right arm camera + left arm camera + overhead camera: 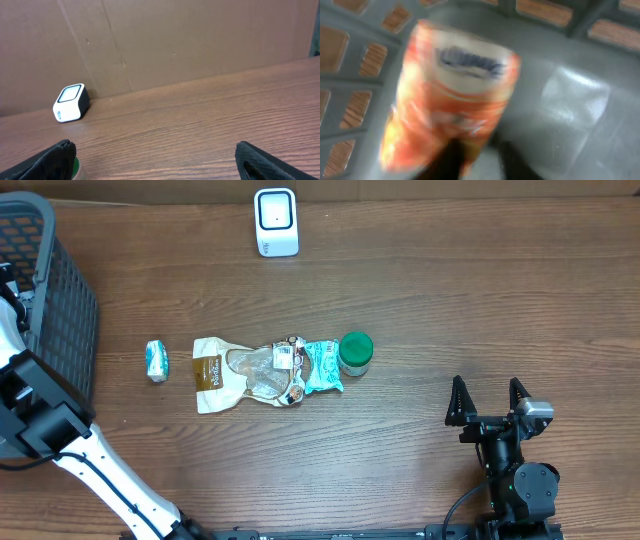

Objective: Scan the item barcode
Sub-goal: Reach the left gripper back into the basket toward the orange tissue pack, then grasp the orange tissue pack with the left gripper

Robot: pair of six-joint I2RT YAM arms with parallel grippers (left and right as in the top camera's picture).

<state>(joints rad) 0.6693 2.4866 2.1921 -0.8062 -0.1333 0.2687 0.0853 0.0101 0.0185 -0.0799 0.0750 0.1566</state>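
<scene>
Orange packet [455, 95]: in grey basket [70, 310], just ahead of left gripper [482, 159], long axis running away from it | left gripper: blurred, cannot tell if clamped | scanner [276, 222]: well apart | right gripper [491, 402]: wide, empty, much farther.

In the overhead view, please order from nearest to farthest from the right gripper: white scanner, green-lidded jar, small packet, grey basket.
From the right gripper:
1. Green-lidded jar, table centre.
2. White scanner, far edge.
3. Small packet, left of centre.
4. Grey basket, far left.
</scene>
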